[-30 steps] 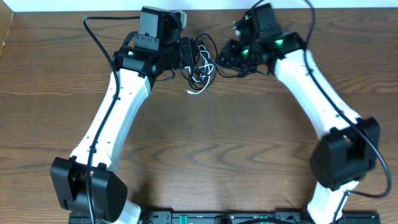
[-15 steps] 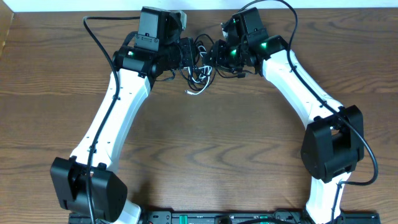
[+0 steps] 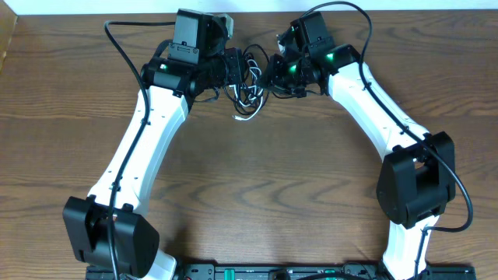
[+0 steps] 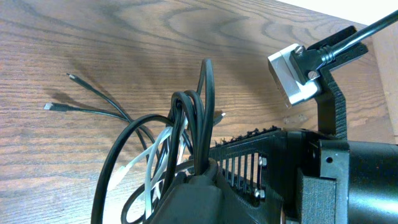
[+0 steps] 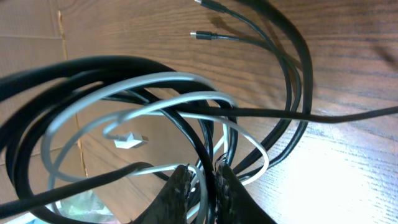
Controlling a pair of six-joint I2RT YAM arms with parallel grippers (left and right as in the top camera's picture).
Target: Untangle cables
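The cables (image 3: 249,82) are a tangle of black cords and one thin white cord at the far middle of the table, between my two grippers. My left gripper (image 3: 231,66) is shut on black loops of the bundle (image 4: 189,134), which stand up from its jaws (image 4: 202,171). My right gripper (image 3: 274,74) is closing on a black cord, with the white cord also between its fingers (image 5: 205,177). In the right wrist view black and white loops (image 5: 168,106) arch over the wood, and a white plug (image 5: 127,140) hangs inside them. Two small black plug ends (image 4: 59,93) lie on the table.
The wooden table (image 3: 257,187) spreads toward the front. A white wall edge runs along the far side (image 3: 428,6). The thick black arm wires (image 3: 117,39) loop beside both wrists. A camera mount (image 4: 295,74) sticks out above the left gripper.
My right gripper has moved left into the cable tangle and is closing on it. The left arm has stayed in place holding the bundle.
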